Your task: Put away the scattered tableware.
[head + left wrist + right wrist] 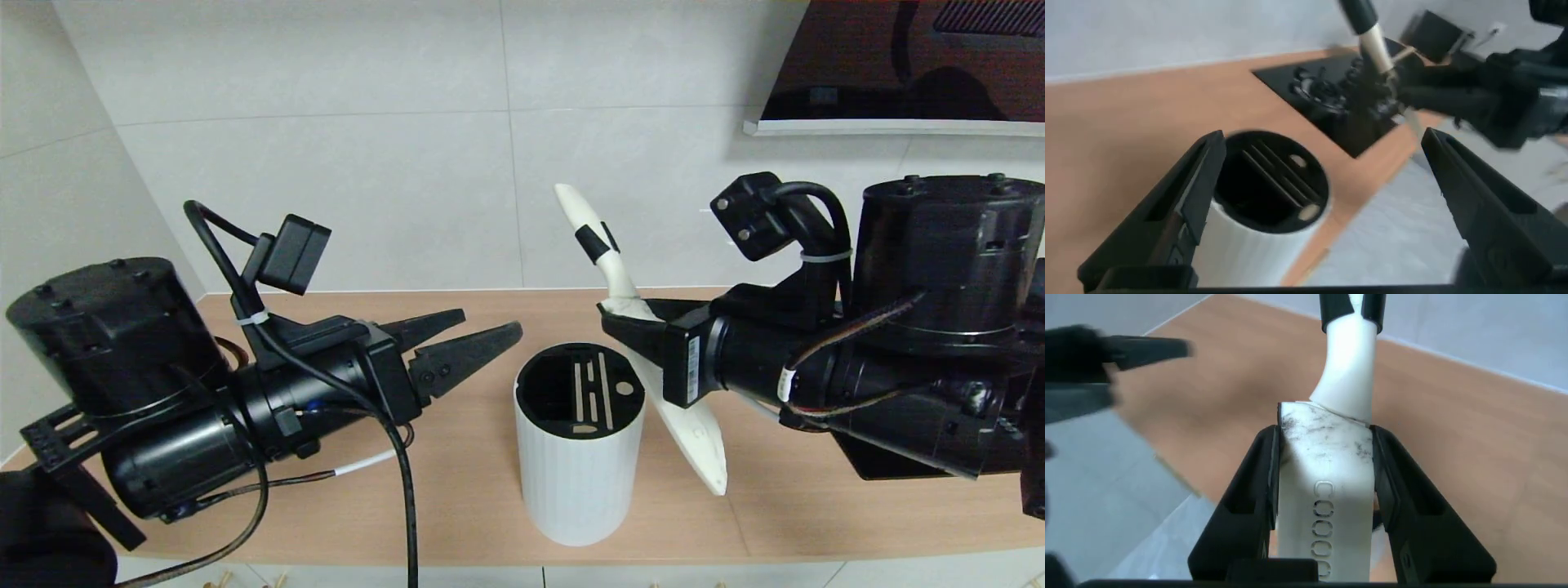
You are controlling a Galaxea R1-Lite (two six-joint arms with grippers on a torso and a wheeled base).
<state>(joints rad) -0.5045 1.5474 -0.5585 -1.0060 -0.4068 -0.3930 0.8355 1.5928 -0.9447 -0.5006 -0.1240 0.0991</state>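
The right end effector (633, 318) is clenched on a white knife (694, 433), gripping it where handle meets blade. The handle (ringed by a black band) slants up toward 11 o'clock. The blade hangs toward 5 o'clock over the wooden surface (457, 490); I cannot tell whether its tip touches. A white ribbed holder (575, 482) stands upright on the surface at 9 o'clock from the blade, just beside it. The left end effector (473, 335) is released, jaws parted, at 10 o'clock from the holder.

The right wrist view adds close detail: dark smudges and a row of small oval holes on the knife (1327, 457) between the clamping fingers (1253, 498). The left wrist view looks past its own end effector (1324, 139) into the holder (1249, 245), showing a black slotted insert. A black cooktop (1315, 82) is set into the surface beyond it.
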